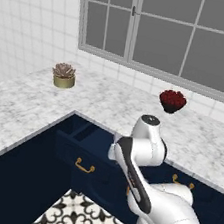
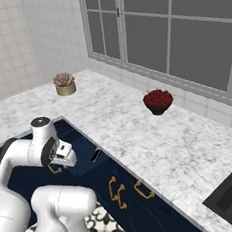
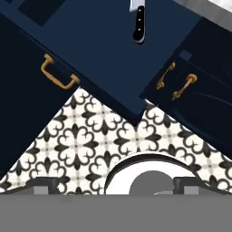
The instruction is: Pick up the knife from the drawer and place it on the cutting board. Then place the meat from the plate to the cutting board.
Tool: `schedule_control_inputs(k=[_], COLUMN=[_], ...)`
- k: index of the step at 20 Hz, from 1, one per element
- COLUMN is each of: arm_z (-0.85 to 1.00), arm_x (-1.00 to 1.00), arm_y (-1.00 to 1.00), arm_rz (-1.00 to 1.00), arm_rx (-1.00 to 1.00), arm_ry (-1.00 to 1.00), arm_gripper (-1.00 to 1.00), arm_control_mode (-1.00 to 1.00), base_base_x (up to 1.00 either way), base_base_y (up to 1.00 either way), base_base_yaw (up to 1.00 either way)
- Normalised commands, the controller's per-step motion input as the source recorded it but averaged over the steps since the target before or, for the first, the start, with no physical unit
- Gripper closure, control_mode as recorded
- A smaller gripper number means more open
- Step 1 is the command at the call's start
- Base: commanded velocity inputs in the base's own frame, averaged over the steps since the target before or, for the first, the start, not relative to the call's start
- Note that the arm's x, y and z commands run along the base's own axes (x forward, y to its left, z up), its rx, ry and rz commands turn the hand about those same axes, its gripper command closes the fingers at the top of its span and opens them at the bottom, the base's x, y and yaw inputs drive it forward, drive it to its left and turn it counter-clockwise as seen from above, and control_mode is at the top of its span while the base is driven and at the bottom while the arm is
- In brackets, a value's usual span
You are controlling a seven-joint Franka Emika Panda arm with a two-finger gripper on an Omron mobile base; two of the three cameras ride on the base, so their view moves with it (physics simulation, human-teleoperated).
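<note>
We are hovering the tool [image 3: 115, 188], fully open and empty, above the open drawer [image 3: 104, 59], needing to descend onto the knife [image 3: 138, 27].

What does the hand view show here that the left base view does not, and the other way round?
Hand view alone: the knife, black handle toward the camera, lying inside the open drawer.

Left base view alone: a succulent in a gold pot, a dark bowl of red fruit and the window.

Both: the pulled-out navy drawer with its curved brass handle, and the patterned floor tiles below it.
</note>
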Motion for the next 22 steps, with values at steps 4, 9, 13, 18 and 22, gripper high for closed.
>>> schedule_control_inputs(k=[4, 9, 13, 18, 22], arm_z=[0.0, -0.03, -0.18, -0.31, -0.36], arm_x=[0.95, 0.79, 0.61, 0.48, 0.44], arm_y=[0.51, 0.1, 0.0, 0.0, 0.02], arm_rz=[-0.16, -0.06, -0.04, -0.02, -0.02], arm_rx=[0.0, 0.0, 0.0, 0.0, 0.0], arm_ry=[0.15, 0.08, 0.06, 0.03, 0.01], arm_gripper=[-1.0, -1.0, -1.0, -1.0, -1.0], arm_control_mode=[-1.0, -1.0, -1.0, -1.0, -1.0], base_base_x=[0.0, 0.0, 0.0, 0.0, 0.0], base_base_y=[0.0, 0.0, 0.0, 0.0, 0.0], base_base_yaw=[0.0, 0.0, 0.0, 0.0, 0.0])
